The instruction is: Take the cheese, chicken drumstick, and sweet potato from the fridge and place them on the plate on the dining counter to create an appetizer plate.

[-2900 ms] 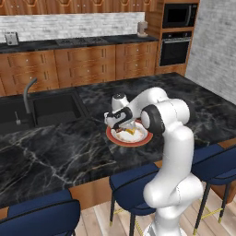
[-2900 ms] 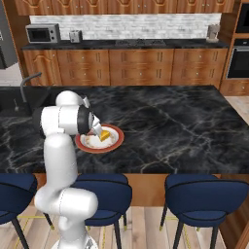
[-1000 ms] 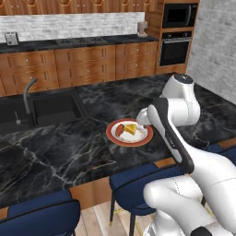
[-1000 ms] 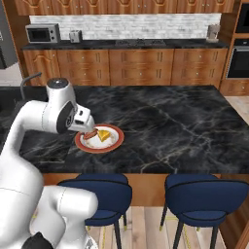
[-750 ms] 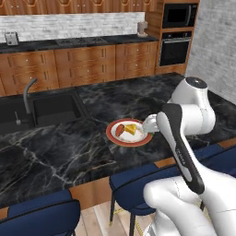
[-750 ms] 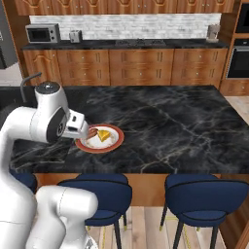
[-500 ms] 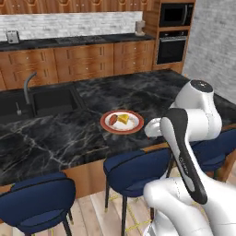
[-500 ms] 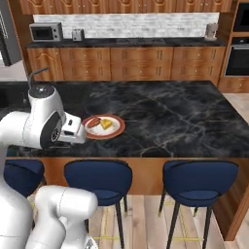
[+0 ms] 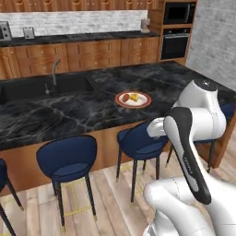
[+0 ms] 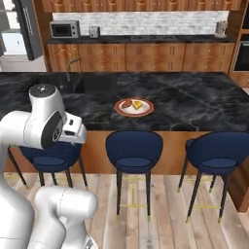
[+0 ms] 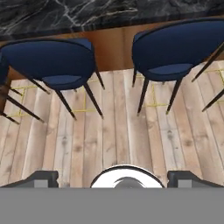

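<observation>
Red-rimmed plate (image 9: pixel 133 99) (counter edge (image 9: pixel 69 133) near), stools (image 10: pixel 133 151) below

arm: glossy white rounded shell segments, bulbous at the joints | joints: dark grey to black bands and round caps between the white links | one link: long black strip down its side with faint pale lettering, unreadable | wrist: squared white block | jaws: two small dark grey tips, set wide apart
</observation>
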You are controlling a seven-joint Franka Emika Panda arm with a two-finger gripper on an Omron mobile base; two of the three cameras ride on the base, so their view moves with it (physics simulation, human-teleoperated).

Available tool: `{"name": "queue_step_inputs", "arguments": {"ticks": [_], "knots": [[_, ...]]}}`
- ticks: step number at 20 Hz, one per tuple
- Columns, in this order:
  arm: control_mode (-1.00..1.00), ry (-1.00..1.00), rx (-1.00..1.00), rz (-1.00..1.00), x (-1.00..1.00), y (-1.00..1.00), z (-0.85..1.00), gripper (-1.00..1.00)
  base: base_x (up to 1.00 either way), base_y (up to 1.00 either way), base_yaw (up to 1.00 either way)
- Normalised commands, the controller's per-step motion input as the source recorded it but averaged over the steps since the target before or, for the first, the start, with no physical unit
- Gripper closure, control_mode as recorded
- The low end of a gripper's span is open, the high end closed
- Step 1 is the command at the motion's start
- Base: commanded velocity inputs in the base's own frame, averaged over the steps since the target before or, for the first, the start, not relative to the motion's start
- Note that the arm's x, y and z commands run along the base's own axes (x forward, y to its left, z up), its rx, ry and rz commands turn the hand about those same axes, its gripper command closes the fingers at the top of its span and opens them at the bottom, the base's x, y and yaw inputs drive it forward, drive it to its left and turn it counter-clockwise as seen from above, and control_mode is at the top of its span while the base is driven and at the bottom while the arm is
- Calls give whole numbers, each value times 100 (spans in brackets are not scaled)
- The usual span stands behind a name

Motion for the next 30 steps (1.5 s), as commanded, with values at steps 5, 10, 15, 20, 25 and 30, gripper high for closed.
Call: {"name": "queue_step_inputs", "arguments": {"ticks": [5,10,15,20,25,30], "knots": [[100,0,0,0,0,0,0,-100,-62,100,8],[100,0,0,0,0,0,0,-100,-47,100,2],[100,0,0,0,0,0,0,-100,-20,100,0],[100,0,0,0,0,0,0,-100,-1,100,0],[100,0,0,0,0,0,0,-100,0,100,0],[100,0,0,0,0,0,0,-100,0,100,0]]}}
